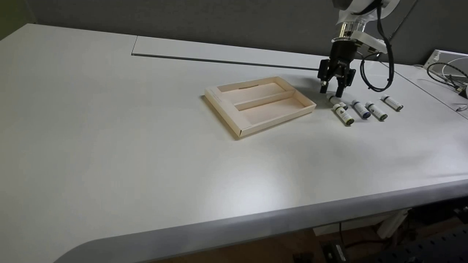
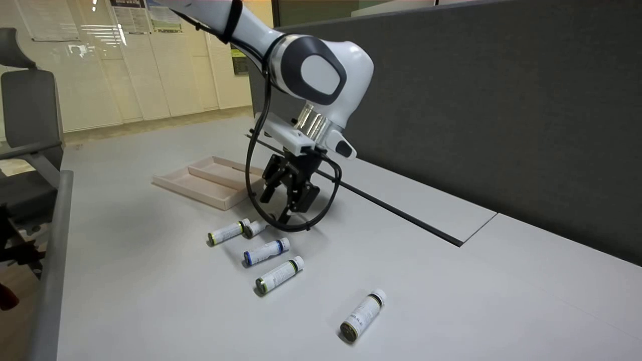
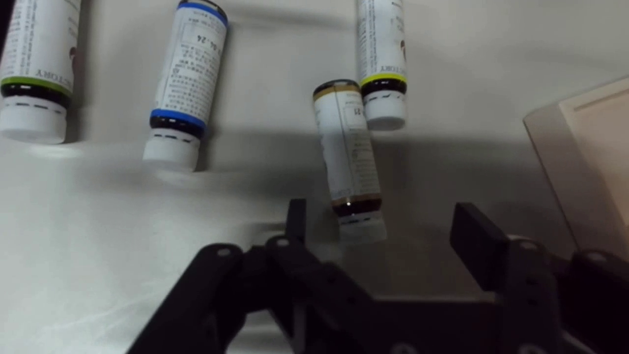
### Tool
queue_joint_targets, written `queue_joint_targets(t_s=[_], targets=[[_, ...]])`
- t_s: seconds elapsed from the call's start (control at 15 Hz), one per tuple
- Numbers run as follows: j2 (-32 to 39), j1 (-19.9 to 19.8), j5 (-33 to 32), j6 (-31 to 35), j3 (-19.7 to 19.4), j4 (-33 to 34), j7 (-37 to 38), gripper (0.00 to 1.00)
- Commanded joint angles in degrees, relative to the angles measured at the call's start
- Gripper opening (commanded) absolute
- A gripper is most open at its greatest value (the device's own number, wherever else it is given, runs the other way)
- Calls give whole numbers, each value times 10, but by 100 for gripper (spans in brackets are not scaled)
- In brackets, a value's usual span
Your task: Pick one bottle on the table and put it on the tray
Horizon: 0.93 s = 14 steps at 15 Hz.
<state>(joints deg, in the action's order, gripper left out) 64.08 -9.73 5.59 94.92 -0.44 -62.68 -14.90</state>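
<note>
Though dim — cylindrical bottle (image 3: 350, 158), seemingly glossy.

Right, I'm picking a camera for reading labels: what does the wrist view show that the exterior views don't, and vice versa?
Only the wrist view: legible digits on the blue-banded bottle.
Only the exterior views: a fifth bottle set apart, the divider in the tray, the white arm.
Shared: four bottles, the open gripper and part of the tray.
</note>
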Motion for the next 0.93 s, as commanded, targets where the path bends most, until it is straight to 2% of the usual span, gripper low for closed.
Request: queue_joint_targets(t_s=[0.0,0.4,0.47,0.6,0.87], targets=[[34,-6,4,-41,4,66,32,46],[57,-12,10,-94,3,117,61,6],[57,-14,11,-103,3,124,66,2],[53,-15,13,-120,4,137,71,6],[32,-6,24,-147,7,154,72,6]])
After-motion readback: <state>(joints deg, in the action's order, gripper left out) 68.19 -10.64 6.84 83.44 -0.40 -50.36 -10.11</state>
